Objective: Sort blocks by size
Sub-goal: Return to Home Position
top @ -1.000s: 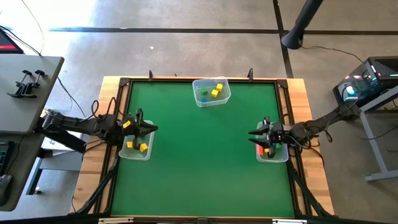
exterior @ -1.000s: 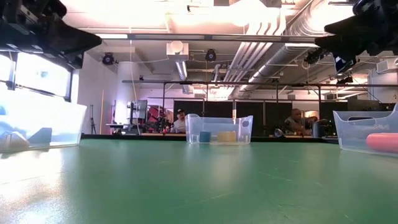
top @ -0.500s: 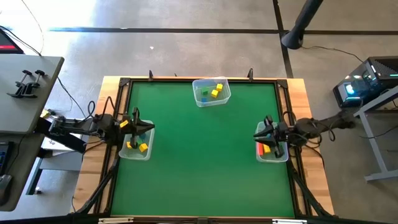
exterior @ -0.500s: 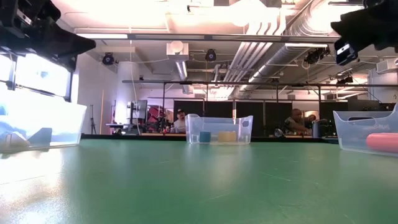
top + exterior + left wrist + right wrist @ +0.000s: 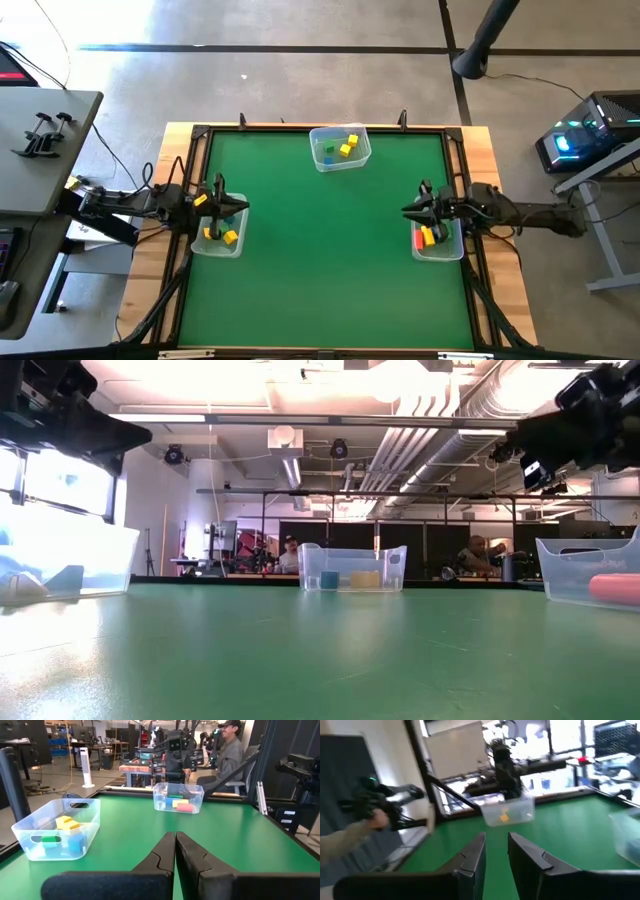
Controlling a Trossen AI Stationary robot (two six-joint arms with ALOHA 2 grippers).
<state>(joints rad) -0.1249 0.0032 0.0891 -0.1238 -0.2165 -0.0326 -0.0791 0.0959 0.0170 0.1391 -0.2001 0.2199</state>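
Blocks lie in three clear bins on my green worktop [image 5: 330,260], and neither tool has hold of any. My left tool [image 5: 243,207] hangs above the inner rim of the left bin [image 5: 215,250], its fingers pressed together with nothing between them. Below and just behind its tips, that bin holds yellow blocks [image 5: 230,237]. My right tool [image 5: 406,211] hangs over the inner edge of the right bin [image 5: 450,250], its fingers a narrow gap apart and empty. Beneath it lie a red-orange bar [image 5: 417,240] and a yellow block [image 5: 428,236], touching or nearly so.

The two tools point toward each other, well apart, with bare worktop between them. The far bin [image 5: 361,161] stands at the far edge, well ahead of both tools and off to one side of each. It holds yellow cubes [image 5: 346,150], a green block [image 5: 327,146] and a blue block [image 5: 329,157]. Straight ahead of the left tool, past the right bin and off the worktop, a person [image 5: 227,750] sits in the room.
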